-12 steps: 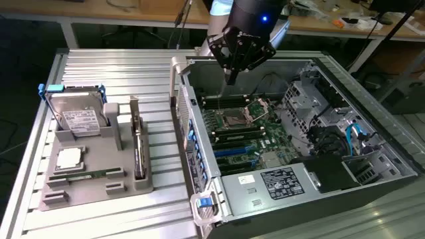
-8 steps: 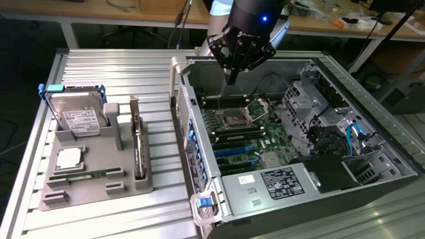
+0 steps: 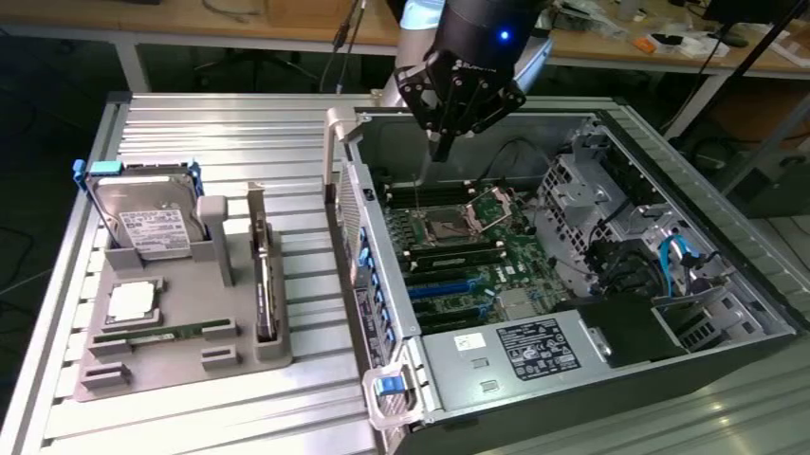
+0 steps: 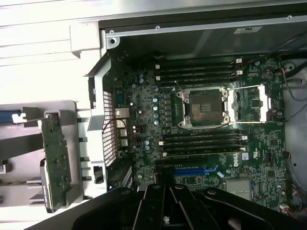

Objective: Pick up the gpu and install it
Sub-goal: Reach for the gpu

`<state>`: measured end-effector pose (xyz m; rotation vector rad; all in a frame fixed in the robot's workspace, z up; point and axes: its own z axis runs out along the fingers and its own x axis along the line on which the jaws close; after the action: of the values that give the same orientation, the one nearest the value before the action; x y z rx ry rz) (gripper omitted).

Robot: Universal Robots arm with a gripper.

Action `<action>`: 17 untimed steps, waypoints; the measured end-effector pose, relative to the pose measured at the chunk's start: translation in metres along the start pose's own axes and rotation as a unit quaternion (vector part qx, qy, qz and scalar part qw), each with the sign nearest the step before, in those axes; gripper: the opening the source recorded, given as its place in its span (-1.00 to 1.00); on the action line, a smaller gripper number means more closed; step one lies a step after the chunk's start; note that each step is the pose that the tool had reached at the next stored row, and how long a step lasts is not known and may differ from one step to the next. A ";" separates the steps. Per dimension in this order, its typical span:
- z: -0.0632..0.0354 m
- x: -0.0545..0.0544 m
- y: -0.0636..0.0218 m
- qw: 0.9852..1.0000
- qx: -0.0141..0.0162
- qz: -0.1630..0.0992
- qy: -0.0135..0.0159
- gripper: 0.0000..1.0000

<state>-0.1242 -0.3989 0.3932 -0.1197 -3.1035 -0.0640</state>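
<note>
Gripper (image 3: 441,144) clenched, fingers pressed together, nothing between them. It hangs pointing down high over the open pc case (image 3: 557,128), well above the motherboard (image 3: 487,251) and the cpu socket (image 3: 452,226). gpu (image 3: 262,280) not picked up: it stands on edge in a slot of the grey holder (image 3: 177,365), on the exterior view's left, outside the case near its outer wall, well apart from the gripper. Hard drive (image 3: 150,227) stands upright in the same holder, further left. In the wrist view the dark fingers (image 4: 152,201) sit over the board near the blue slot (image 4: 196,170).
</note>
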 end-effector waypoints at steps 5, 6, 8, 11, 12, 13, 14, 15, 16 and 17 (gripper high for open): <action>0.0005 0.008 -0.0007 1.000 0.000 0.000 0.000 -0.79; 0.0005 0.009 -0.0007 1.000 0.000 0.000 0.000 -0.79; 0.0008 0.011 -0.0009 1.000 0.000 0.000 0.000 -0.79; 0.0009 0.014 -0.0011 1.000 0.000 0.000 0.000 -0.79; 0.0010 0.015 -0.0012 1.000 0.000 0.000 0.000 -0.79; 0.0011 0.016 -0.0013 1.000 0.000 0.000 0.000 -0.79; 0.0011 0.017 -0.0014 1.000 0.000 0.000 0.000 -0.79; 0.0012 0.018 -0.0015 1.000 0.000 0.000 0.000 -0.79; 0.0014 0.020 -0.0016 1.000 0.000 0.000 0.000 -0.79; 0.0015 0.023 -0.0018 1.000 0.000 0.000 0.000 -0.79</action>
<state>-0.1472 -0.3989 0.3924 -0.1191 -3.1030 -0.0637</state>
